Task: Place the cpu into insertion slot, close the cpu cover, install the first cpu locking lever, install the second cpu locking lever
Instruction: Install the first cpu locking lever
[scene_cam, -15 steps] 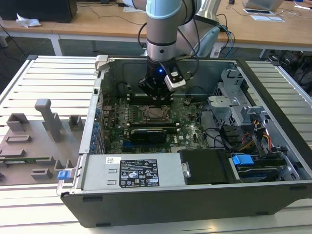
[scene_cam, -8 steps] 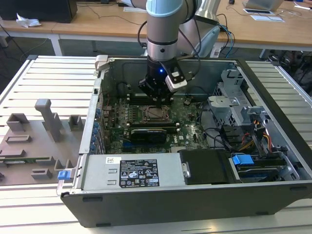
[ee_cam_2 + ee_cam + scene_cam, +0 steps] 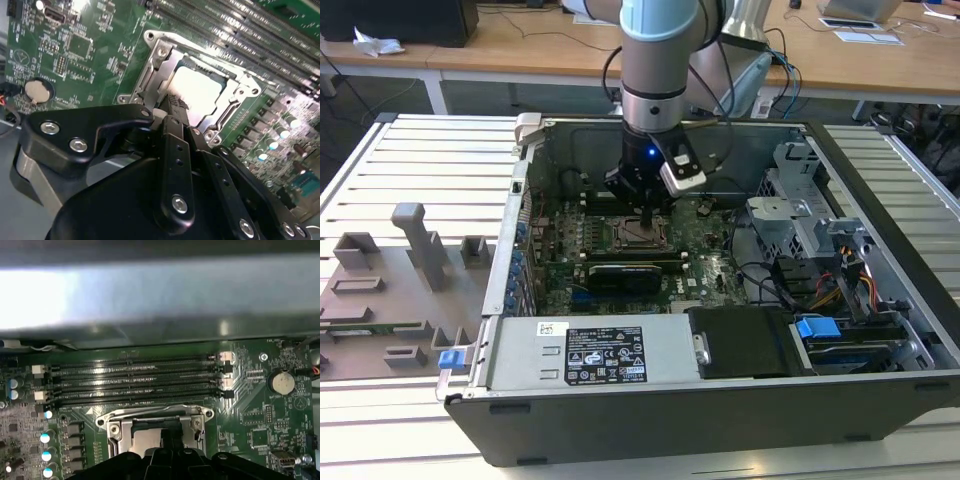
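The cpu [image 3: 200, 86] lies flat in its socket on the green motherboard, dull silver top up. The cpu cover [image 3: 150, 75], a thin silver frame, lies down around it with the chip showing through the opening. My gripper [image 3: 174, 104] has its black fingers shut together, tips at the socket's edge beside the cpu; whether they pinch a lever I cannot tell. In the exterior view the gripper [image 3: 648, 212] hangs straight down into the open case over the socket [image 3: 638, 233]. In the first wrist view the cover [image 3: 120, 432] and cpu [image 3: 142, 440] sit just past the gripper [image 3: 172, 432].
Memory slots [image 3: 135, 380] run alongside the socket, with the case wall [image 3: 160, 295] beyond them. A coin battery [image 3: 39, 90] is on the board. A long black card [image 3: 625, 272], the power supply [image 3: 590, 355] and drive cage [image 3: 800, 215] surround the socket. A grey fixture [image 3: 400, 280] lies at the exterior view's left.
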Controlling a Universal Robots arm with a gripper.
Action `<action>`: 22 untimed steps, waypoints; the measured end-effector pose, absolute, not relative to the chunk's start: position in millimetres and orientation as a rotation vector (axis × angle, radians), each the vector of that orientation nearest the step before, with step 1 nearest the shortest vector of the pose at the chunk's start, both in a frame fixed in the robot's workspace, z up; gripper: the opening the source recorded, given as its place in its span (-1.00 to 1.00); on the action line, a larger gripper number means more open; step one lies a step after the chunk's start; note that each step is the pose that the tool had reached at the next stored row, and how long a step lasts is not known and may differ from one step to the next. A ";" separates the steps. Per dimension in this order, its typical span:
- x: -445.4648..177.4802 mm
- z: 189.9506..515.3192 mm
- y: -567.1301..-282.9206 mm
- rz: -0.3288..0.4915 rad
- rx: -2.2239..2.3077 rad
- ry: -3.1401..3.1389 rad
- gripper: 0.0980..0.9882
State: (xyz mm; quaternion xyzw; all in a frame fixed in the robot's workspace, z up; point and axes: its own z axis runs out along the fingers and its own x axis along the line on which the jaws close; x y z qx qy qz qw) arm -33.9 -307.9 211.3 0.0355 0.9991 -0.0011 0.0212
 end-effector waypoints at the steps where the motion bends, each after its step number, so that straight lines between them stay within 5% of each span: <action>1: -33.9 211.4 -309.6 -0.003 0.110 3.097 -0.98; 22: -33.9 251.7 -311.7 -0.004 0.110 3.097 -0.98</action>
